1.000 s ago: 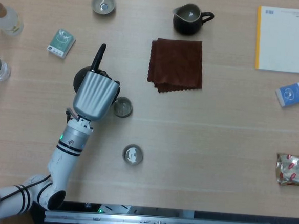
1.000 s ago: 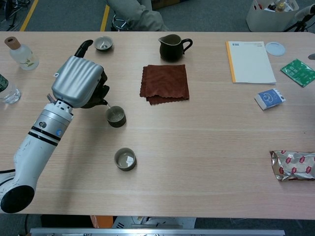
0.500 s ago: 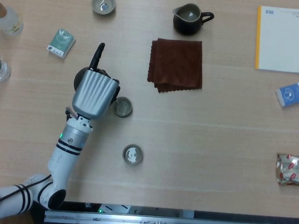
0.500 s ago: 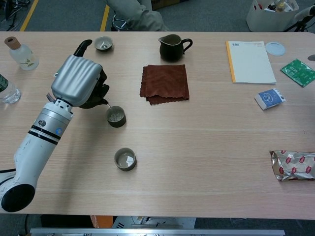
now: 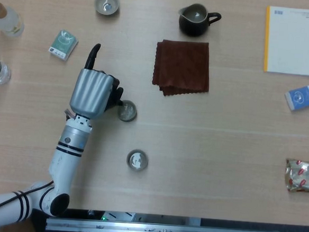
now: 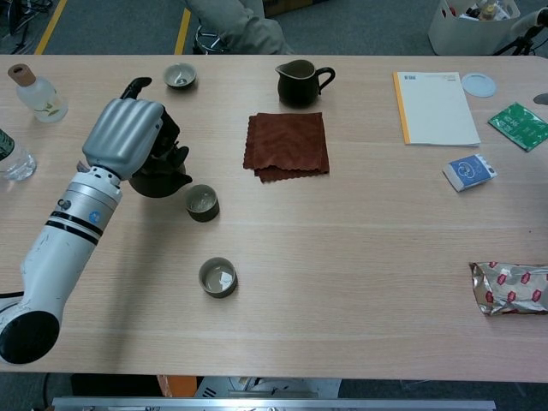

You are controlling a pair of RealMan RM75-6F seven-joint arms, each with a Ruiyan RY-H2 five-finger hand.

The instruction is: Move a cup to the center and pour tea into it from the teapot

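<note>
i've got the teapot [image 6: 161, 178] in my left hand [image 6: 128, 137], fingers wrapped round its handle so i can tip it; one black finger sticks out past the knuckles, away from me. the spout side faces the cup [image 6: 202, 203], which sits just beside the pot on the table [image 6: 360, 257], right of the fingertips and not touching them. i see no stream now. my right hand isn't in view.

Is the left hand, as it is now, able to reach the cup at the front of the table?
Probably not yet: the left hand grips the teapot. The front cup stands apart with bare table around it, so only the occupied hand hinders.
</note>
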